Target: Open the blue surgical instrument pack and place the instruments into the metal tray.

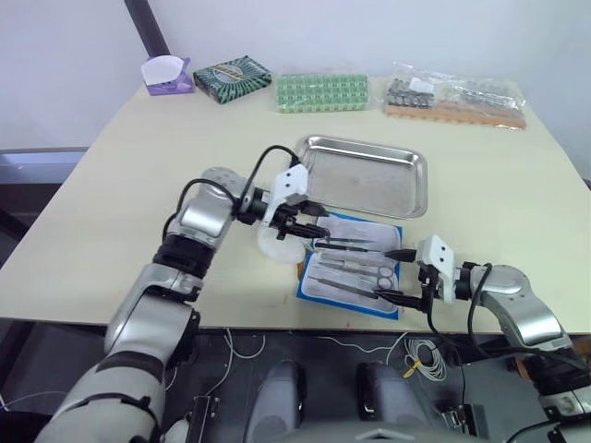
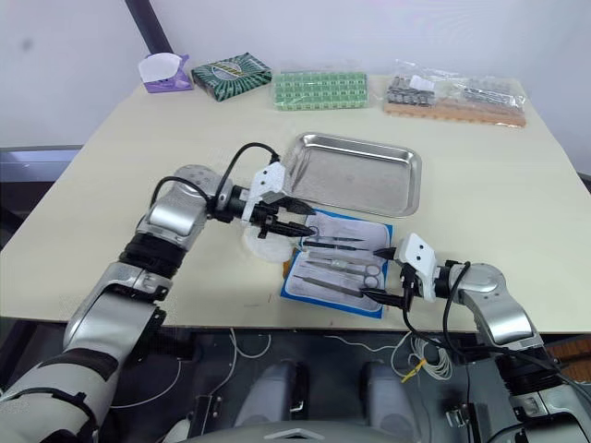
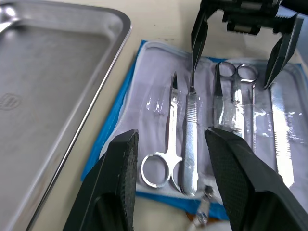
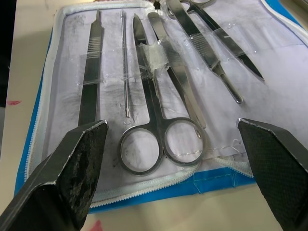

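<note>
The blue surgical instrument pack (image 1: 354, 268) lies unfolded near the table's front edge, whitish lining up. Several silver instruments rest in it under clear straps: ring-handled scissors (image 4: 156, 103), a flat handle (image 4: 91, 72), tweezers (image 3: 284, 134) and small scissors (image 3: 166, 139). My left gripper (image 1: 317, 224) is open and hovers over the pack's far left end, fingers (image 3: 120, 183) straddling the small scissors without touching. The right gripper (image 1: 386, 275) stands open at the pack's near right edge, its fingers (image 4: 77, 163) wide on either side of the ring-handled scissors. Just behind the pack sits the metal tray (image 1: 406, 161), bare metal inside.
A white round disc (image 1: 277, 247) lies under my left wrist beside the pack. Along the table's far edge stand a purple holder (image 1: 168, 76), a dark green patterned box (image 1: 232, 77), a green grid pack (image 1: 323, 90) and bagged metal parts (image 1: 454, 97).
</note>
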Available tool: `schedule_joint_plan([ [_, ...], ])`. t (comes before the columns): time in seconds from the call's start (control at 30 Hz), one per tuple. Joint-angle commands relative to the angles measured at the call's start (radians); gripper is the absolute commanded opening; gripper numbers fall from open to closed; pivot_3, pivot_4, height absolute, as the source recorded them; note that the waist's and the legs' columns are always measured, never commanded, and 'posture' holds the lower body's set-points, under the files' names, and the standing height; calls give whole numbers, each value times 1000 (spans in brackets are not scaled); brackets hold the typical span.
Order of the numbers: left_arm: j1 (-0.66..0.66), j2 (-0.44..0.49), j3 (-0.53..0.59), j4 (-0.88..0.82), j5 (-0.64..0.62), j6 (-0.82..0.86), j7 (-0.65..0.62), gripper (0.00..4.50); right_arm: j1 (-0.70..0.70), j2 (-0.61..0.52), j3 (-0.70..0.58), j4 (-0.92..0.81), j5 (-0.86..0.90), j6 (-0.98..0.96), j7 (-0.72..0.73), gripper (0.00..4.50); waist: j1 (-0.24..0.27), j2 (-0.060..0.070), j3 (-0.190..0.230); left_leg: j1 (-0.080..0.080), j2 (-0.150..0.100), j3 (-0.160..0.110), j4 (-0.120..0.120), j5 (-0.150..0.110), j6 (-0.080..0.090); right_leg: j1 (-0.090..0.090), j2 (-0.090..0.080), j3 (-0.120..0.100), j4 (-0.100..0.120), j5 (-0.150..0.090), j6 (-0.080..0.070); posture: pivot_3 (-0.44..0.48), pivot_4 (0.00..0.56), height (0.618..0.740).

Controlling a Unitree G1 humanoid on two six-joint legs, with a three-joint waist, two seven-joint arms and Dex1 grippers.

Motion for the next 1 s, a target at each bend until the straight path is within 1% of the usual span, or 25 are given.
schedule_joint_plan([
  [0.03,-50,-39,-27,71,57,-73,11,2358,8,-4,11,-6,-8,19,-4,4500,0,0,0,0,0,0,0,0,0,0,0,0,0,0,0,0,150,740],
  [0.23,-86,-93,-38,185,120,-152,31,2358,10,-4,15,-17,-8,30,-10,4500,-2,0,0,0,0,0,0,0,0,0,0,0,0,0,0,0,150,740],
  [0.43,-111,-128,-40,273,168,-205,50,2358,13,-4,16,-22,-9,38,-17,4500,-2,0,0,0,0,0,0,0,0,0,0,0,0,0,0,0,150,740],
  [0.73,-117,-153,-58,337,233,-258,51,2358,17,-3,23,-26,-12,45,-24,4500,-2,0,0,0,0,0,0,0,0,0,0,0,0,0,0,0,150,740],
  [0.77,-116,-155,-62,341,240,-259,44,1832,17,-2,24,-26,-13,46,-25,4500,-2,0,0,0,0,0,0,0,0,0,0,0,0,0,0,0,150,740],
  [0.8,-116,-157,-63,344,245,-259,42,1521,16,0,26,-25,-14,47,-27,4500,-2,0,0,0,0,0,0,0,0,0,0,0,0,0,0,0,150,740],
  [0.83,-116,-158,-62,346,247,-260,40,1120,15,1,28,-24,-15,48,-28,4500,-2,0,0,0,0,0,0,0,0,0,0,0,0,0,0,0,150,740],
  [0.87,-117,-159,-61,348,249,-263,40,629,15,1,29,-23,-16,49,-29,4500,-2,0,0,0,0,0,0,0,0,0,0,0,0,0,0,0,150,740],
  [0.9,-118,-159,-59,344,248,-262,35,297,15,2,31,-23,-17,49,-30,4500,-2,0,0,0,0,0,0,0,0,0,0,0,0,0,0,0,150,740],
  [0.93,-119,-158,-56,337,245,-258,27,89,15,2,32,-23,-18,50,-32,4500,-2,0,0,0,0,0,0,0,0,0,0,0,0,0,0,0,150,740],
  [1.0,-120,-154,-49,312,236,-250,12,89,13,4,37,-20,-23,52,-38,4500,-2,0,0,0,0,0,0,0,0,0,0,0,0,0,0,0,150,740],
])
